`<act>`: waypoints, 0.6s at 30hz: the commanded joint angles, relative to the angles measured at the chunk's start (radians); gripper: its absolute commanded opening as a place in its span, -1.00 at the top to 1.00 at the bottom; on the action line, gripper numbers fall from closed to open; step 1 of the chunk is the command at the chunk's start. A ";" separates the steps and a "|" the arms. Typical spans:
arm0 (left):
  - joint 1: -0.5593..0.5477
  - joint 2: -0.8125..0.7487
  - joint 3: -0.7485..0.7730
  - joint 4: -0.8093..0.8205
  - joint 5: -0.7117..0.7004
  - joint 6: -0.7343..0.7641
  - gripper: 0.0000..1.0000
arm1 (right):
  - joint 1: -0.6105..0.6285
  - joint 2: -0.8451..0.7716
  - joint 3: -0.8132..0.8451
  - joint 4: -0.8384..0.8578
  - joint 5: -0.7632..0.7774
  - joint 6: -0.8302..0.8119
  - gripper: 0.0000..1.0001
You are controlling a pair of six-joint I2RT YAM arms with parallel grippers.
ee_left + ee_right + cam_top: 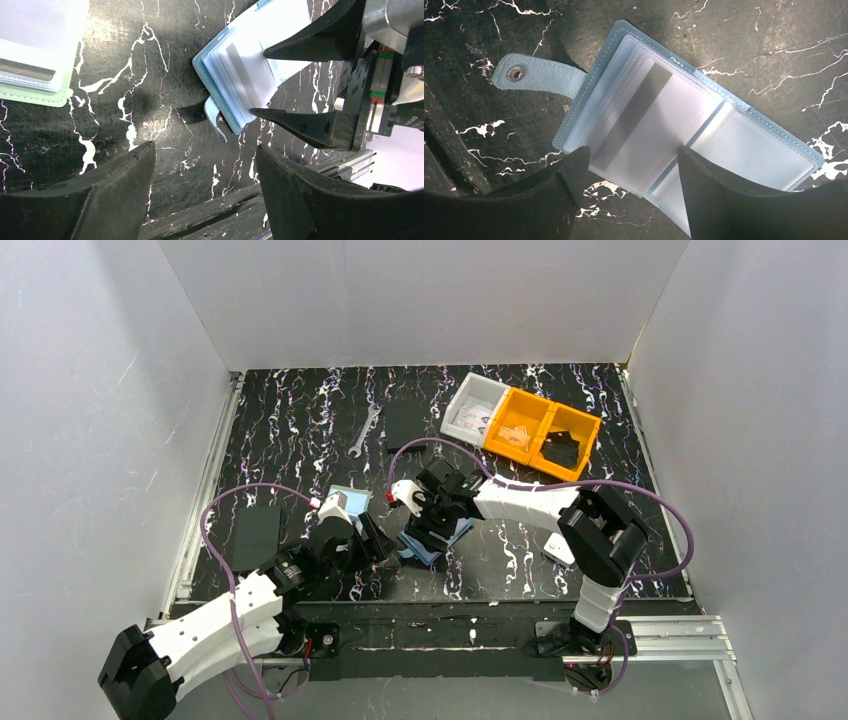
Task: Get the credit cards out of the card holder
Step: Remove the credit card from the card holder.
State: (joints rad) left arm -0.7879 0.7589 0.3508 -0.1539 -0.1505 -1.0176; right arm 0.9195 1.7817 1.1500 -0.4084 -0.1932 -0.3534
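Left gripper (205, 148): spread wide, nothing held, hung over bare table (165, 60) just short of the holder.
Right gripper (632, 150): spread wide, set over the holder's near edge with a clear pocket leaf between the fingers. No clamp is seen, and contact cannot be told.
Holder (589, 95): laid open flat mid-table under the right gripper. Pale blue cover, stitched rim, clear pockets layered inside.
Strap (536, 77): blue tab with metal snap, undone, stuck out from the cover's side.
Card (639, 120): pale face with a grey stripe, seen through the top pocket.
Hidden: holder's near corners are cut off by the right fingers, lower pockets' contents are unreadable, and the holder is mostly covered in the top view.
Stack (30, 75): pale, green-edged, left of the holder, cropped by the frame. Cards or sleeves cannot be told.
Far: wrench (365, 430), white bin (472, 408) and orange bin (545, 430).
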 commanded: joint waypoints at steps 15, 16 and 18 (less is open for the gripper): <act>0.004 0.137 -0.002 0.247 0.113 -0.026 -0.44 | 0.005 -0.024 -0.043 0.010 0.051 0.013 0.56; 0.004 0.142 -0.001 0.256 0.115 -0.027 -0.44 | -0.001 -0.025 -0.045 0.011 0.043 0.015 0.61; 0.005 0.149 -0.004 0.278 0.117 -0.031 -0.44 | -0.016 -0.024 -0.045 0.013 0.019 0.024 0.71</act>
State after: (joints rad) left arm -0.7872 0.8989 0.3386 0.0696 -0.0479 -1.0416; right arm 0.9245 1.7676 1.1320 -0.3779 -0.1589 -0.3420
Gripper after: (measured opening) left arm 0.719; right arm 0.189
